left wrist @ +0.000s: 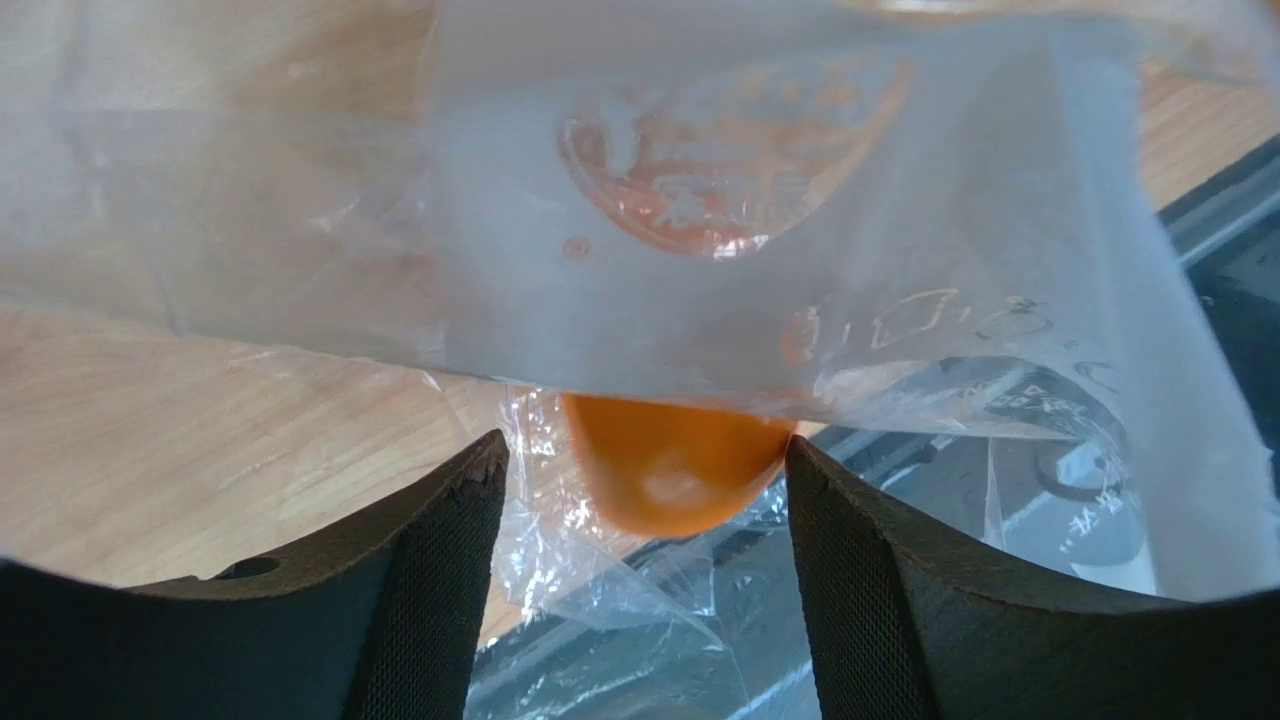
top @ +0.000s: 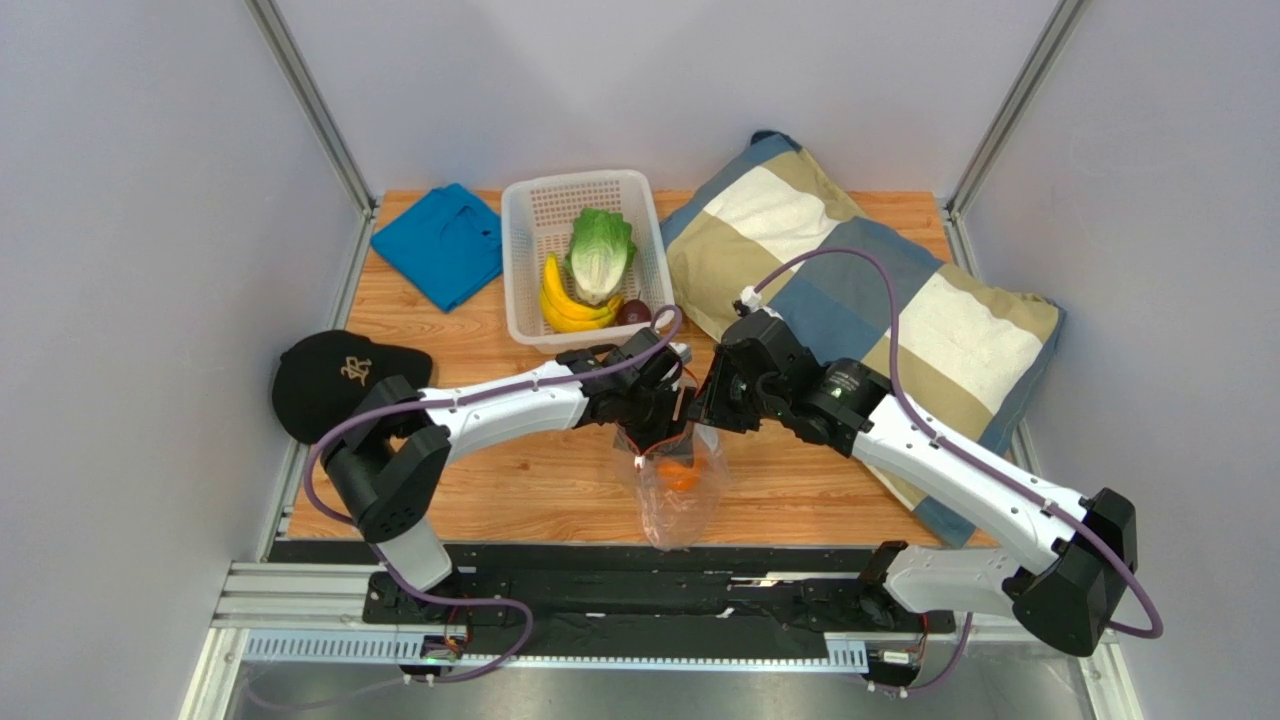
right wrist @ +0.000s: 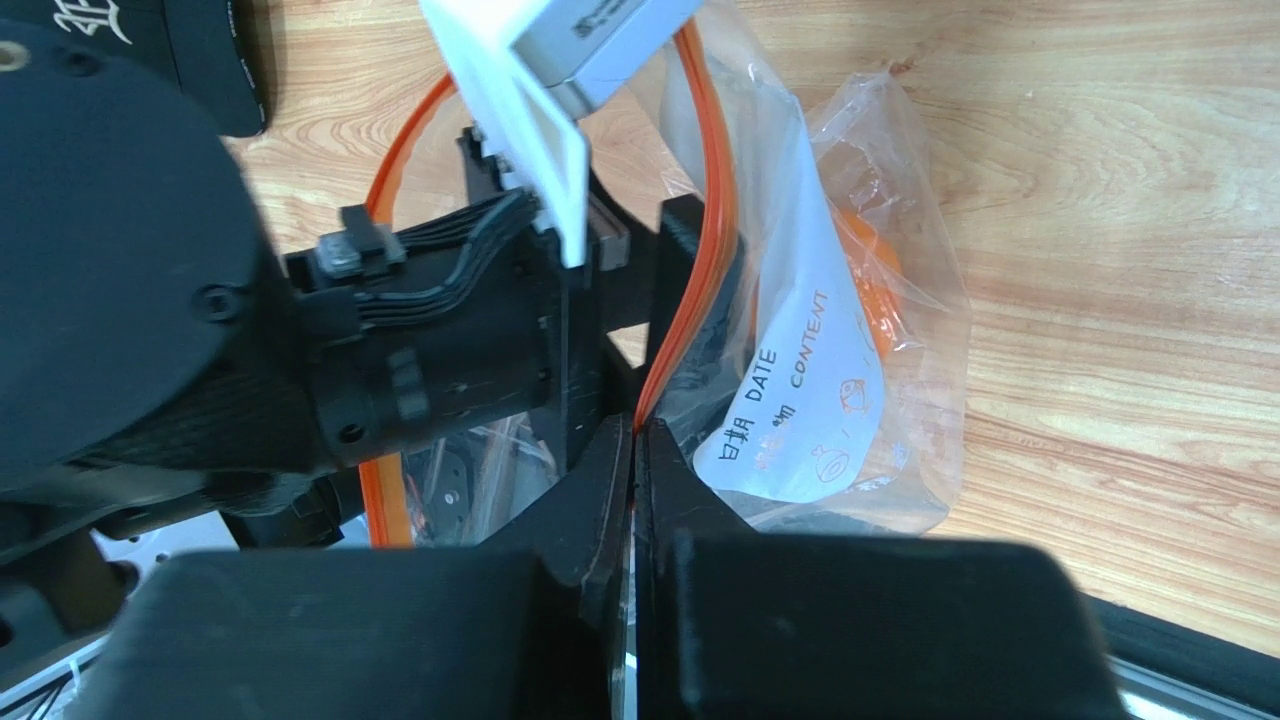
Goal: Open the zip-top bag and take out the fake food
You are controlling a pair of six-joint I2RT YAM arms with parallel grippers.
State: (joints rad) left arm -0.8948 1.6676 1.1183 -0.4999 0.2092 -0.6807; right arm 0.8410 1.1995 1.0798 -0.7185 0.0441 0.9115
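Note:
The zip-top bag (top: 679, 503) hangs upright over the table's front edge, its mouth held up between my two grippers. My right gripper (right wrist: 637, 443) is shut on the bag's orange-red zip strip (right wrist: 706, 225). That strip loops around my left gripper (top: 658, 431), which reaches down into the bag's open mouth. In the left wrist view my left gripper (left wrist: 646, 503) stands open. The round orange (left wrist: 669, 473) lies just beyond its fingertips among clear plastic (left wrist: 751, 225), against the right finger. The banana bunch (top: 568, 305), lettuce head (top: 598, 252) and dark purple fruit (top: 636, 312) lie in the white basket (top: 523, 285).
A plaid pillow (top: 887, 300) fills the table's right side under my right arm. A blue cloth (top: 439, 240) lies at the back left and a black cap (top: 338, 375) at the left edge. The black rail (top: 601, 578) runs below the bag.

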